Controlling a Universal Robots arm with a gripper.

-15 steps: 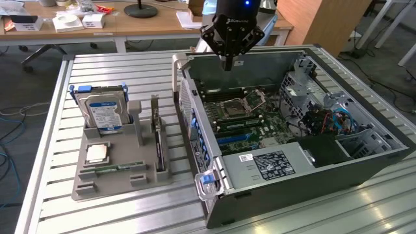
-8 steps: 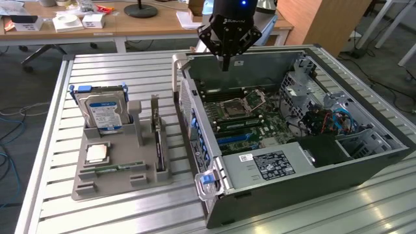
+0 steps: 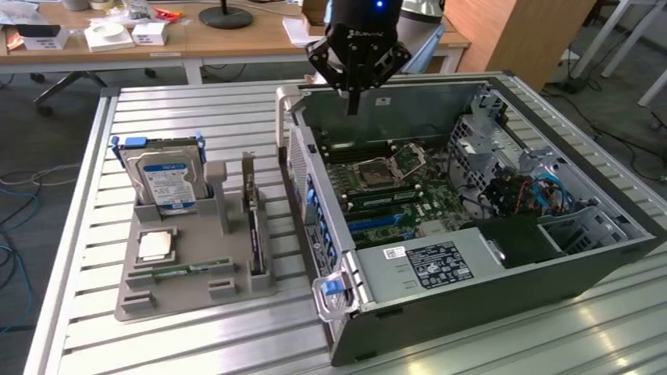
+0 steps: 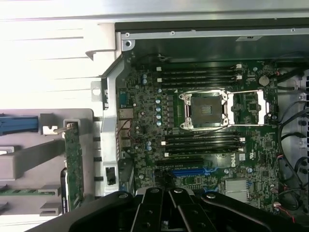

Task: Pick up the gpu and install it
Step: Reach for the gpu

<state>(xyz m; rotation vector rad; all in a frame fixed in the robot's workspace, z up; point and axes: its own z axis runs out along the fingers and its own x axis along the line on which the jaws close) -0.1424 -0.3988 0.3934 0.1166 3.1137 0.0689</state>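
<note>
Black robot gripper (image 3: 354, 100) hangs w/ fingers pressed together, nothing pinched, over the inside of the open dark-grey metal computer case (image 3: 490, 297). Case lies on its side, so the green motherboard (image 3: 391, 183) faces up, prob. for straight-down access. Long blue expansion slot (image 3: 373, 223) on the board is bare, w/ free room above it. Case walls & the blue-and-red cable bundle (image 3: 521, 191) on the exterior view's right hem it in.

Gpu (image 3: 253, 215), a thin dark circuit card w/ silver bracket strip, is not yet picked. It stands on edge in a slot of the grey plastic holder (image 3: 187, 301), on the exterior view's left of the case, well apart from the gripper. Upright pose leaves its top edge exposed for a pinch. Side room looks tight: a holder post is just beside it, blue-and-silver hard drive (image 3: 167, 180) near. All rests on a slatted aluminium table (image 3: 208, 105).
</note>
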